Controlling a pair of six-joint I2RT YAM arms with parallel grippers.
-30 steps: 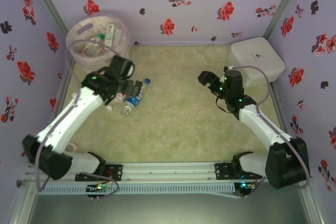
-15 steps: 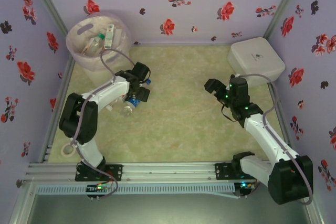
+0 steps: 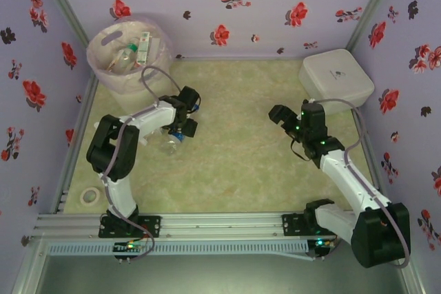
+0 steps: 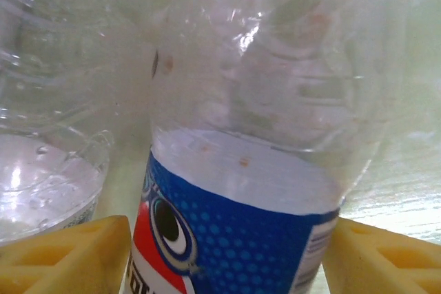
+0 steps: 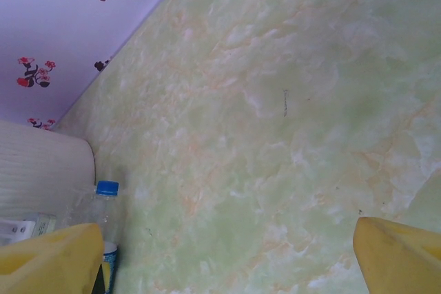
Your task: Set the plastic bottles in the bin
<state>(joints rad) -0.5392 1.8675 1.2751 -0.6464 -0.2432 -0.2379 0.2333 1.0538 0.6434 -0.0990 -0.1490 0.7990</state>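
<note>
A clear plastic bottle with a blue and red label (image 4: pixel 241 170) lies between my left gripper's (image 4: pixel 227 253) yellow fingers (image 4: pixel 69 256), which touch both its sides. A second clear bottle (image 4: pixel 48 135) lies against it on the left. From above, my left gripper (image 3: pixel 185 116) is low over these two bottles (image 3: pixel 172 137) on the floor, a short way in front of the bin (image 3: pixel 103 67), a white bucket with a pinkish bag and several bottles (image 3: pixel 131 56) inside. My right gripper (image 3: pixel 279 113) hangs open over bare floor. Its camera catches a blue-capped bottle (image 5: pixel 105 201) beside the bin's wall (image 5: pixel 41 170).
A flat white lidded box (image 3: pixel 336 79) sits in the far right corner. A small roll of tape (image 3: pixel 89 196) lies near the left wall by the arm's base. Flowered walls close in three sides. The green marbled floor (image 3: pixel 234 149) between the arms is open.
My left arm has folded in and lowered its gripper onto the bottles, and its jaws have narrowed round the blue-labelled one. The right gripper shifted slightly right.
</note>
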